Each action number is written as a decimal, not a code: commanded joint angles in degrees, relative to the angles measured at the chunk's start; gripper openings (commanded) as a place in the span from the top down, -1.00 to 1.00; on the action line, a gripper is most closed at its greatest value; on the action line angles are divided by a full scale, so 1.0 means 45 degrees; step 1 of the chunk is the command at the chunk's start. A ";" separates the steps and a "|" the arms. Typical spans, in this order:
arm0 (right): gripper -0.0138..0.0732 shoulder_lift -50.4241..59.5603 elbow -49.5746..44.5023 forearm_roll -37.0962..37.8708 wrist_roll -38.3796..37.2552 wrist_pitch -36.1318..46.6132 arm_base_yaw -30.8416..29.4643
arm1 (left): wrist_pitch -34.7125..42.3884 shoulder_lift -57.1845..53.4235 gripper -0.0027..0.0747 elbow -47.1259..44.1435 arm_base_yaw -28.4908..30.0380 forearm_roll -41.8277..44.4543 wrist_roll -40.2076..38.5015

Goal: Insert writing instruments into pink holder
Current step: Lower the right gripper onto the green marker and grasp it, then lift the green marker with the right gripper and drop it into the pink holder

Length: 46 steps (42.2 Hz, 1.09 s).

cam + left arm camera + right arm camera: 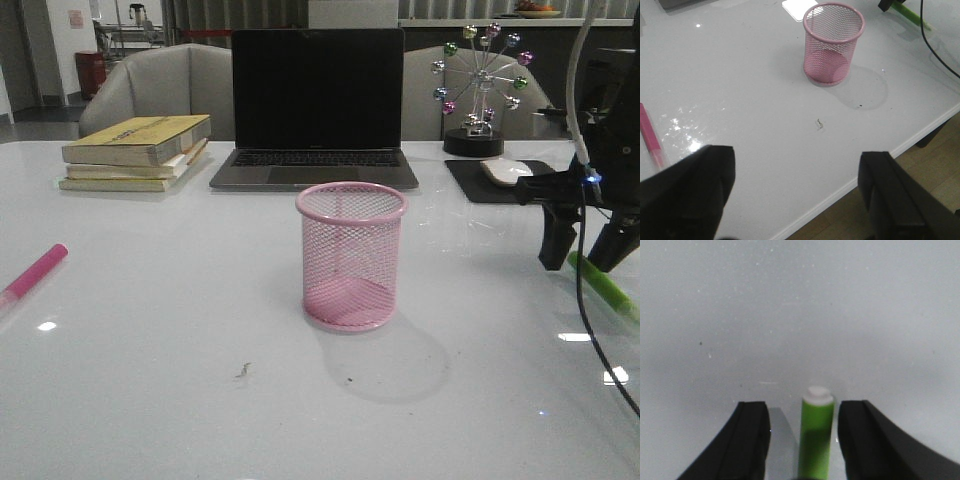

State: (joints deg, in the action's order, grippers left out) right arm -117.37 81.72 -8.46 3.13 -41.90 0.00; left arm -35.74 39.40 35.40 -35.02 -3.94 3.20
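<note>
Green marker lies flat on the white bench at the robot's right, framed between the spread fingers of the right end effector, which stands low over it without pinching it; contact cannot be confirmed. Pink marker lies flat at the far left edge, well apart from the left end effector, whose fingers are also spread and hold nothing. Pink holder stands upright and empty at bench centre, between the two markers. Risk noted: the glossy bench and round marker body favour rolling or skidding if the fingers close off-centre. Further risk: a marker carried level would strike the rolled rim and could tip the light mesh holder, so it likely needs tilting upright first. A black cable trails beside the green marker and could snag. Laptop, stacked books, mouse and wheel ornament stand behind, clear of the likely path.
</note>
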 commanded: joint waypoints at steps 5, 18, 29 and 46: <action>0.29 0.0502 0.0736 0.0071 -0.0022 -0.0446 -0.0050 | 0.0972 0.0015 -0.52 0.0356 -0.0084 -0.0125 -0.0031; 0.55 0.1984 0.0325 0.0066 -0.0022 0.0832 0.0174 | 0.0972 0.0015 -0.52 0.0356 -0.0084 -0.0125 -0.0031; 0.55 0.6137 -0.3891 -0.1072 -0.0022 0.9614 0.2609 | 0.0972 0.0015 -0.52 0.0356 -0.0084 -0.0125 -0.0031; 0.55 0.6821 -0.6940 -0.1058 -0.0183 1.7618 0.7066 | 0.0972 0.0015 -0.52 0.0356 -0.0084 -0.0125 -0.0031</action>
State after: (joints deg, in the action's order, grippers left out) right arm -87.88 49.25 -13.42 2.53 29.68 29.93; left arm -35.74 39.40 35.40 -35.02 -3.94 3.23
